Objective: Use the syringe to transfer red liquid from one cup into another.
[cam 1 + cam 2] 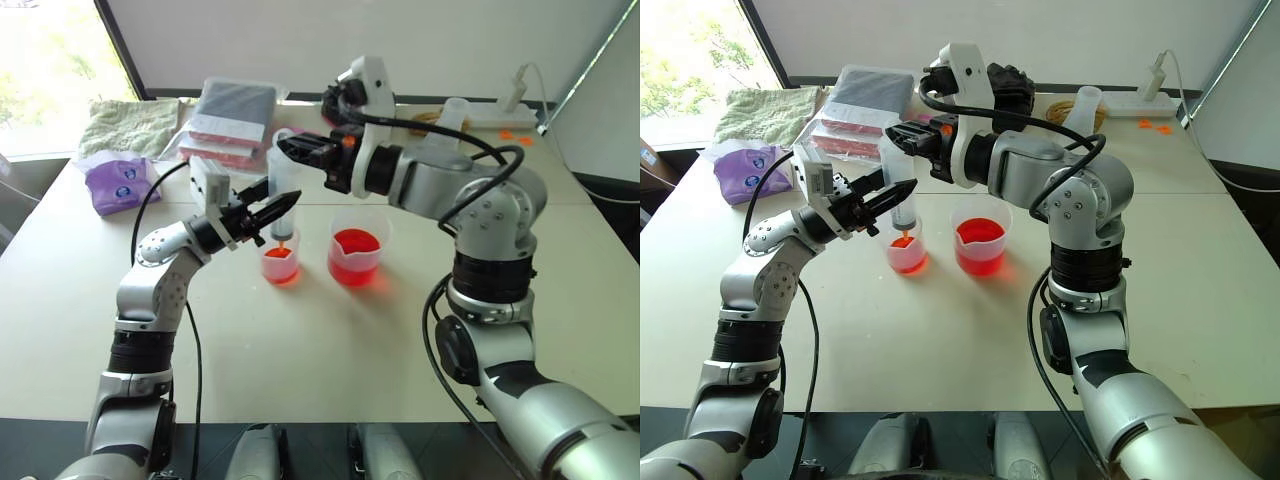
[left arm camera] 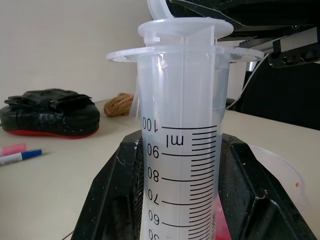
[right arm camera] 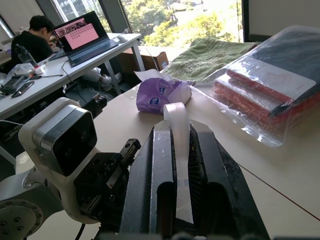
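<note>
The wider beaker (image 1: 980, 246) of red liquid (image 1: 980, 256) stands just right of the syringe (image 1: 904, 192). The syringe stands upright, its orange tip in the smaller cup (image 1: 907, 251). The left gripper (image 1: 902, 193) is clamped on its barrel; the right gripper (image 1: 902, 135) pinches the plunger top.

Daylight floods the scene from a window (image 1: 50, 70) at the far left, blown out to near white in the head views and glaring behind the trees in the right wrist view. The table (image 1: 330, 350) is evenly bright, with soft shadows under the arms. In the left wrist view the syringe (image 2: 180, 140) is sharp, while the background behind it is soft.
</note>
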